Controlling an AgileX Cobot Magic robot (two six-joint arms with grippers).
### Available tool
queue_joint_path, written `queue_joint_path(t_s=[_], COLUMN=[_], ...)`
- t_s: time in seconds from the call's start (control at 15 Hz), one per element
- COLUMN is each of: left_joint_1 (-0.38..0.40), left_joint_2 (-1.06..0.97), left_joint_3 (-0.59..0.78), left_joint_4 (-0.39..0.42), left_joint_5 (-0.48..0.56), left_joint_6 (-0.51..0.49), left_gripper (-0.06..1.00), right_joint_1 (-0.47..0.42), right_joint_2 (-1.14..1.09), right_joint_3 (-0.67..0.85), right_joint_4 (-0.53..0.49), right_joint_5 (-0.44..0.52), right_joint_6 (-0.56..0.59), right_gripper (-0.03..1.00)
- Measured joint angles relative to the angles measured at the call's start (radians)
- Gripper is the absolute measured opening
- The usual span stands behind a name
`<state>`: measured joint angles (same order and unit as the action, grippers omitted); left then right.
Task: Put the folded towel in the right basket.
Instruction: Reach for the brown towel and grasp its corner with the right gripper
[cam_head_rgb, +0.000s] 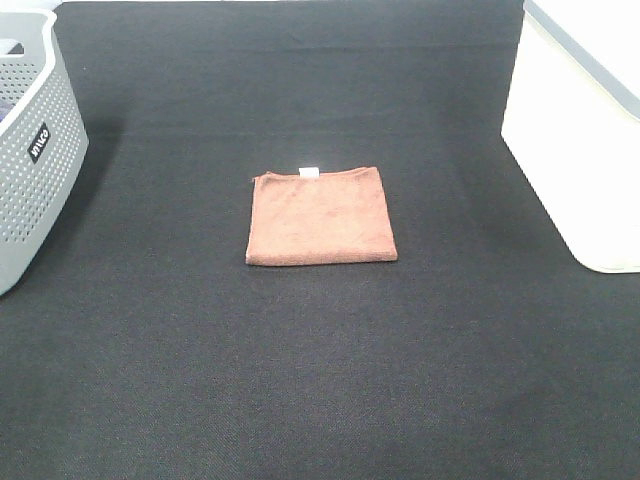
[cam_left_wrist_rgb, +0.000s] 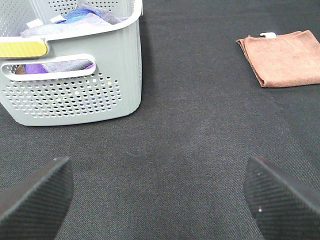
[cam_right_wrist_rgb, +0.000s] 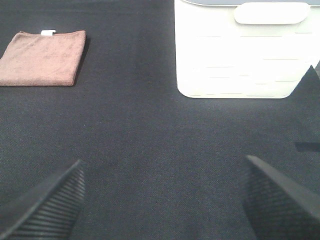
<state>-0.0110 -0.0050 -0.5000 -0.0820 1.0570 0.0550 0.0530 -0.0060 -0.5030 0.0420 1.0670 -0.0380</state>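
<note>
While both claws stood spread wide, neither held or touched anything. The left claw (cam_left_wrist_rgb: 157, 165) had its two dark ribbed fingers (cam_left_wrist_rgb: 37, 195) far apart over bare tabletop (cam_head_rgb: 320, 380), well apart from the folded towel (cam_head_rgb: 320, 217). The right claw (cam_right_wrist_rgb: 164, 162) was parted as widely and was likewise well away from the towel. Both pointed forward and down over the tabletop; their tips were well above it. The brown towel lay flat in a neat square, a small white tag (cam_head_rgb: 310, 172) at its far edge. The white right basket (cam_head_rgb: 575, 170) stood well to the towel's right. The grey perforated basket (cam_head_rgb: 35, 170), with cloths (cam_left_wrist_rgb: 85, 15) inside, stood well to the towel's left.
</note>
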Motion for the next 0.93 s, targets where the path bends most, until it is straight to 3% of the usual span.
queue_joint_path(t_s=[0.93], left_joint_1=[0.000], left_joint_2=[0.000], left_joint_3=[0.000], left_joint_4=[0.000], left_joint_5=[0.000], left_joint_6=[0.000], left_gripper=[0.88], right_joint_1=[0.000], right_joint_2=[0.000], right_joint_3=[0.000], right_joint_4=[0.000], right_joint_5=[0.000], right_joint_6=[0.000], right_gripper=[0.79])
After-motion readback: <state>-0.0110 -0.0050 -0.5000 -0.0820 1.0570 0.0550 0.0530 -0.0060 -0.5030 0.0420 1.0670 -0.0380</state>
